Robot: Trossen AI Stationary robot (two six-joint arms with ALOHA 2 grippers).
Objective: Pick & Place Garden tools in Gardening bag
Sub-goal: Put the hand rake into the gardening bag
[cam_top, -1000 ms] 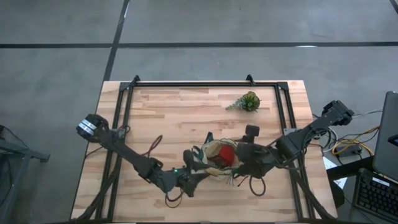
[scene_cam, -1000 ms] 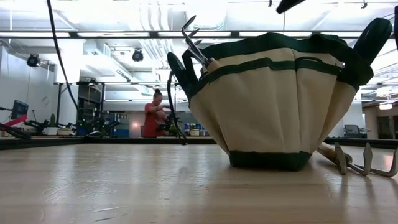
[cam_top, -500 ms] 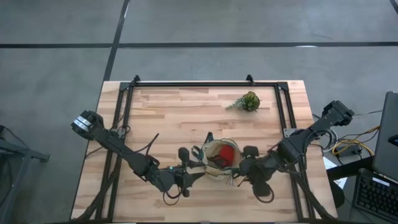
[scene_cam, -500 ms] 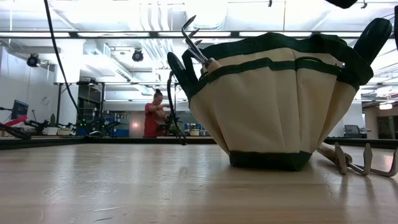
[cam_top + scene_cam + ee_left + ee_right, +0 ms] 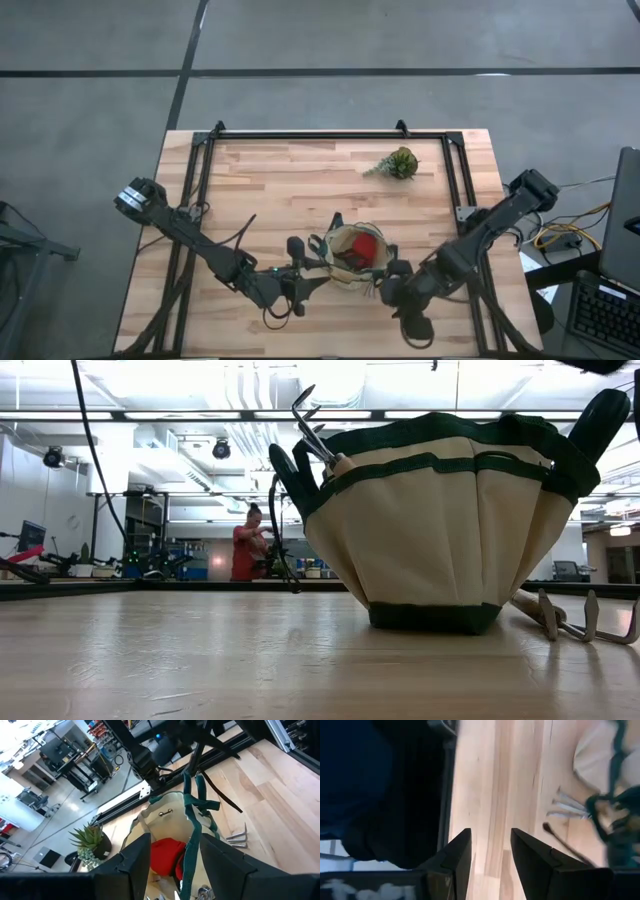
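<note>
- I see the gardening bag (image 5: pixel 352 257) standing upright near the table's (image 5: pixel 280 180) front edge, roughly midway between the two side rails, mouth facing straight up.
- Inside it lies a red piece (image 5: pixel 364 246), and a metal-tined tool (image 5: pixel 312 422) leans out over the rim in the low view, tines up and tilted away from the bag.
- A second rake (image 5: pixel 585 622) lies flat on the wood just beside the bag's base, on the right arm's side; its long axis runs out from the bag, tines pointing down onto the boards.
- My left gripper (image 5: pixel 303 283) sits right at the bag's left side; its fingers (image 5: pixel 137 862) stand apart on either side of the green-trimmed rim and handle (image 5: pixel 192 807), not pinched on it.
- My right gripper (image 5: pixel 393 290) is well above the table by the front edge, just off the bag's right side; its fingers (image 5: pixel 462 855) are apart with bare wood between them, holding nothing.
- Open room: the whole back half of the table is free except for the small green plant (image 5: pixel 396 163) near the back right corner.
- The front strip is tight, with both arms and the bag crowded along it.
</note>
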